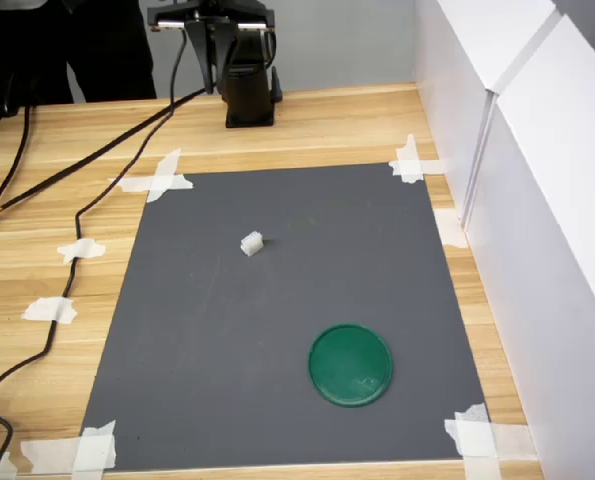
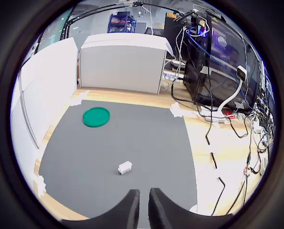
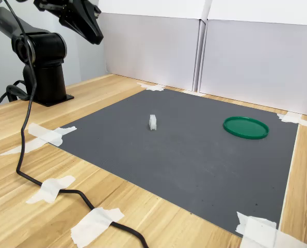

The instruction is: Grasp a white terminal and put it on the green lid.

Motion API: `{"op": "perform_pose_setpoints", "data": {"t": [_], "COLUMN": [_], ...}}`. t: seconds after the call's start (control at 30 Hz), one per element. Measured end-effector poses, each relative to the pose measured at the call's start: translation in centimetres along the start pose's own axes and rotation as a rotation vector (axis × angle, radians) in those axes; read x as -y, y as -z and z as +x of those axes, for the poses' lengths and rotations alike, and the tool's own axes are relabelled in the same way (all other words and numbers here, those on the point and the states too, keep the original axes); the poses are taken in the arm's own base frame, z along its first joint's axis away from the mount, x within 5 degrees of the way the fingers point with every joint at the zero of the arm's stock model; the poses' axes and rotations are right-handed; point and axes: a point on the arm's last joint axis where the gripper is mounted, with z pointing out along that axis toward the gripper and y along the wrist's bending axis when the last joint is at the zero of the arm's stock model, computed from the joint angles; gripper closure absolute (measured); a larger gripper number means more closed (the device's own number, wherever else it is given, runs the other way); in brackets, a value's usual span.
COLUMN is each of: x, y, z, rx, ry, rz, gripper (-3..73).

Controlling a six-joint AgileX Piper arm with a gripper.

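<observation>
White terminal [image 1: 252, 243] is shown in the first exterior view lying alone on the grey mat [image 1: 227, 340], well apart from the green lid [image 1: 350, 364] nearer the camera, while the arm [image 1: 242, 60] stands folded at the far table edge. Seen in the wrist view, the gripper [image 2: 144, 205] is raised above the mat with its fingers nearly closed and empty, the terminal [image 2: 125, 167] just ahead and the lid [image 2: 96, 116] far beyond. As the second exterior view indicates, with the terminal [image 3: 152, 122] upright and the lid [image 3: 245, 127] to the second exterior view's right, the fingers are best opened and squared to the block's flat sides before descent.
</observation>
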Motion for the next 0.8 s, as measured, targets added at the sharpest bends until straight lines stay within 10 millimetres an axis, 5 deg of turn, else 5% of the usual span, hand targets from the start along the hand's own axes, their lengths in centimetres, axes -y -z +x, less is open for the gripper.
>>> {"op": "perform_pose_setpoints", "data": {"t": [0.5, 0.63, 0.8], "x": [1.6, 1.8, 1.9], "y": [-3.5, -5.4, -8.7], "z": [-6.5, -7.2, -7.3], "rx": [-0.463, -0.537, -0.637], "ry": [0.054, 0.089, 0.107], "rz": [-0.113, -0.155, -0.205], "gripper": [64.6, 53.4, 30.7]}}
